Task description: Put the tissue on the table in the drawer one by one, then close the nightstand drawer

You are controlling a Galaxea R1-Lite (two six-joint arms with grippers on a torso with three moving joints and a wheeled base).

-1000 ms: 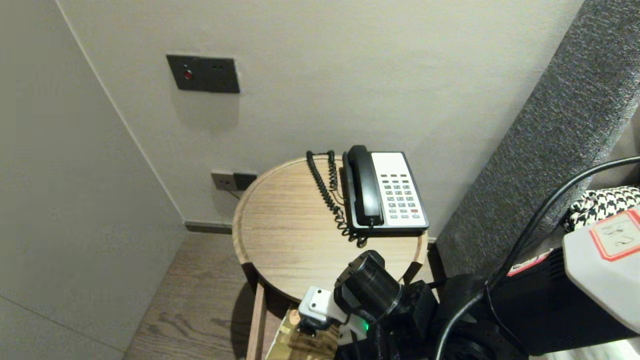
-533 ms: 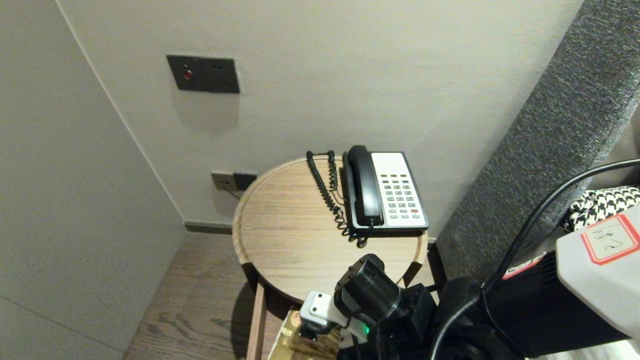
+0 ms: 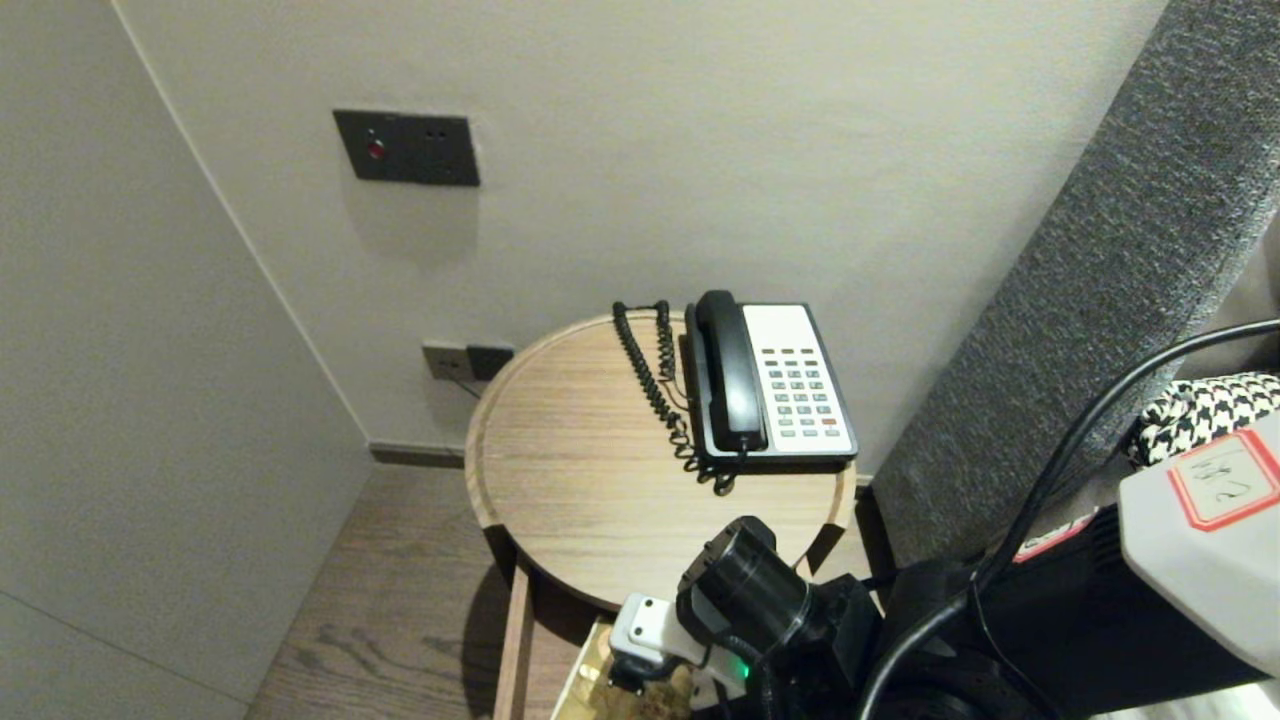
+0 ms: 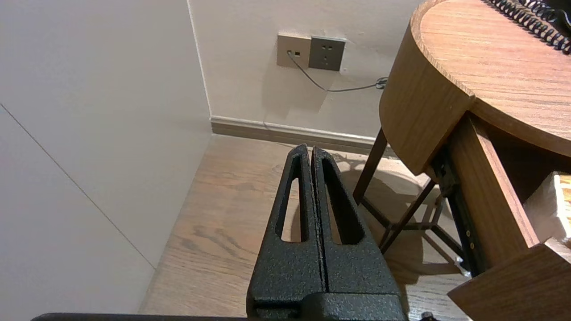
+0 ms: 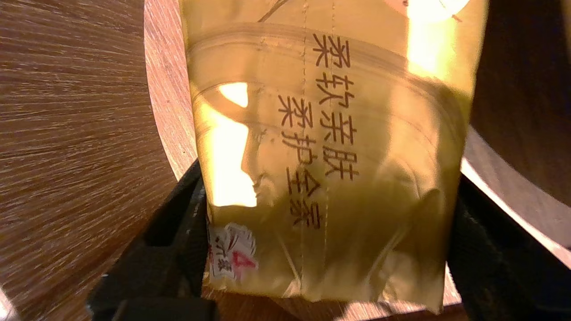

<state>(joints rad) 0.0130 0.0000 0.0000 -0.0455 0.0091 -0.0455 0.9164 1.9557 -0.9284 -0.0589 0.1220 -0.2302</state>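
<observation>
The right gripper (image 5: 328, 174) has sunk slightly into the open drawer (image 3: 512, 640), straddling the gold tissue pack (image 5: 330, 133) there; whether it grips I cannot tell. The left gripper (image 4: 312, 154) hangs closed, empty, beside the table (image 3: 560, 470).

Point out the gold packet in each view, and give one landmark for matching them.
Head view: gold packet at the bottom edge, in the open drawer under the round table.
Left wrist view: only a pale, gold-tinged sliver at the right edge, inside the drawer; probably it.
Right wrist view: the packet fills the middle.
Shared landmark: the drawer's wooden wall, curved in the right wrist view.
</observation>
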